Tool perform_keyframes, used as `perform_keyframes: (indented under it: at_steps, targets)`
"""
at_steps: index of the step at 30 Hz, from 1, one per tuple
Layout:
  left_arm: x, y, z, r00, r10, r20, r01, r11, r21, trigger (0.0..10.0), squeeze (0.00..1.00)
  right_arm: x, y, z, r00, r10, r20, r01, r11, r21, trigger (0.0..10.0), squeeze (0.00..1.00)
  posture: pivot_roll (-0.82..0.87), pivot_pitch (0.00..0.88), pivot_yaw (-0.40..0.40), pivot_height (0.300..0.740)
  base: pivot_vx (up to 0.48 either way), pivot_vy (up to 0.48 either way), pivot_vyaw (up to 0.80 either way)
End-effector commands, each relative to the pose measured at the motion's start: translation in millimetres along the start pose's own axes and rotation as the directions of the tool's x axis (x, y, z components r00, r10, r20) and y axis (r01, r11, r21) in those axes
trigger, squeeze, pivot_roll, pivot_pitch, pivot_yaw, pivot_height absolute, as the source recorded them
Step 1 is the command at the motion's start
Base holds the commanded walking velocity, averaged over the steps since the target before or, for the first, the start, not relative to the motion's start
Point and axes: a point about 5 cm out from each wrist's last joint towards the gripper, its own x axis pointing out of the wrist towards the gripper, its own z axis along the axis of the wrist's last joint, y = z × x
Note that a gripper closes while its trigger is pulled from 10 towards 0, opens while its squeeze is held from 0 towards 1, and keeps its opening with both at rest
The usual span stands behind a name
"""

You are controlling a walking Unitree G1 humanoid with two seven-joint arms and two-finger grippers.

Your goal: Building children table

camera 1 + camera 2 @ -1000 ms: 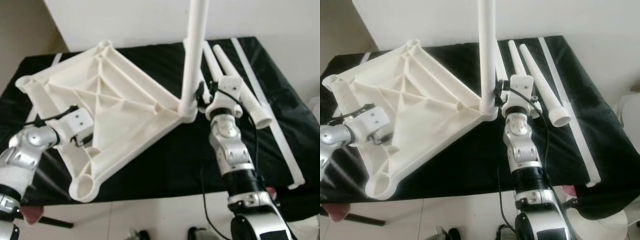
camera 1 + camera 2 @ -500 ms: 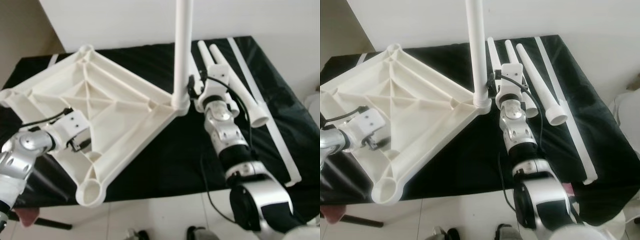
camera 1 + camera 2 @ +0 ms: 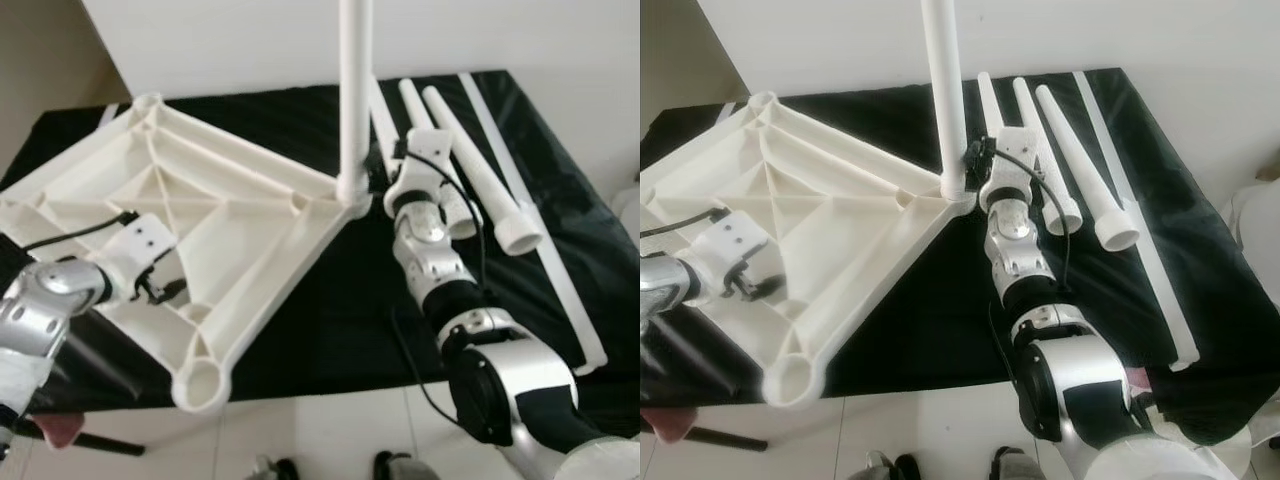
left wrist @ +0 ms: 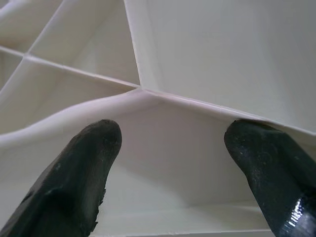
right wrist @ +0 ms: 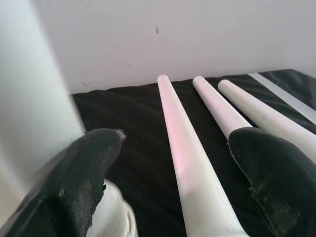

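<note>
Tabletop (image 3: 230,220) shifted left | left jaws apart over ribs | right jaws apart beside leg (image 3: 945,100)

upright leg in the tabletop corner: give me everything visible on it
The upright leg is a plain white tube, plastic by the look, standing in the corner socket of the upside-down tabletop and running past the top edge, so its upper end is unseen. The right claw sits open beside its base, one finger against it. Three loose legs lie beside it.

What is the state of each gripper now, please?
Left gripper: open, fingers spread over a rib of the white tabletop, not clamping it.
Right gripper: open, beside the upright leg, holding nothing.
</note>
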Motion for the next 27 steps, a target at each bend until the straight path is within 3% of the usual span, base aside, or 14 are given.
perform_keyframes:
  at_steps: [1, 5, 9, 11, 14, 18, 19, 26, 27]
  targets:
    - [-3.3, -6.6, 31, 0.965, -0.227, 0.128, 0.212, 0.97, 0.123, 10.0, 0.0, -9.4, 27.4, -8, 0.994, 0.11, -0.011, -0.11, 0.994, -0.026, 10.0, 0.0, -0.09, 0.14, 0.038, 0.74, 0.0, 0.0, 0.0]
    - [-4.2, 11.3, 31, 0.986, -0.083, 0.143, 0.062, 0.988, 0.145, 10.0, 0.0, -19.0, -1.7, -16, 0.997, 0.078, 0.026, -0.077, 0.996, -0.037, 10.0, 0.0, -0.09, 0.14, 0.022, 0.74, 0.0, 0.0, 0.0]
    - [-4.8, 21.3, 30, 0.989, -0.01, 0.145, -0.007, 0.993, 0.12, 10.0, 0.0, -27.5, -17.2, -17, 0.996, 0.073, 0.059, -0.07, 0.996, -0.056, 10.0, 0.0, -0.09, 0.142, 0.022, 0.74, 0.0, 0.0, 0.0]
    - [-7.4, 26.8, 27, 0.991, 0.011, 0.135, -0.027, 0.993, 0.112, 10.0, 0.0, -40.9, -32.1, -19, 0.993, 0.089, 0.082, -0.084, 0.994, -0.067, 10.0, 0.0, -0.1, 0.144, 0.023, 0.74, 0.0, 0.0, 0.0]
    - [-8.2, 27.6, 26, 0.991, 0.01, 0.134, -0.026, 0.993, 0.114, 10.0, 0.0, -44.7, -35.4, -19, 0.992, 0.094, 0.084, -0.088, 0.994, -0.071, 10.0, 0.0, -0.1, 0.144, 0.023, 0.74, 0.0, 0.0, 0.0]
    - [-7.9, 31.4, 23, 0.991, 0.017, 0.133, -0.032, 0.994, 0.109, 10.0, 0.0, -61.0, -44.8, -22, 0.99, 0.114, 0.079, -0.109, 0.991, -0.074, 10.0, 0.0, -0.1, 0.146, 0.032, 0.74, 0.0, 0.0, 0.0]
    - [-5.4, 32.2, 24, 0.989, 0.013, 0.148, -0.029, 0.994, 0.107, 10.0, 0.0, -71.5, -48.0, -23, 0.992, 0.111, 0.063, -0.106, 0.991, -0.078, 10.0, 0.0, -0.1, 0.145, 0.039, 0.74, 0.0, 0.0, 0.0]
    - [-0.8, 33.4, 21, 0.991, 0.008, 0.131, -0.027, 0.989, 0.144, 10.0, 0.0, -89.4, -40.7, -21, 0.99, 0.136, 0.029, -0.133, 0.987, -0.088, 10.0, 0.0, -0.11, 0.142, 0.044, 0.74, 0.0, 0.0, 0.0]
    - [1.2, 33.7, 19, 0.993, 0.011, 0.12, -0.03, 0.987, 0.158, 10.0, 0.0, -99.3, -34.0, -23, 0.987, 0.158, 0.002, -0.157, 0.983, -0.099, 10.0, 0.0, -0.11, 0.14, 0.045, 0.74, 0.0, 0.0, 0.0]
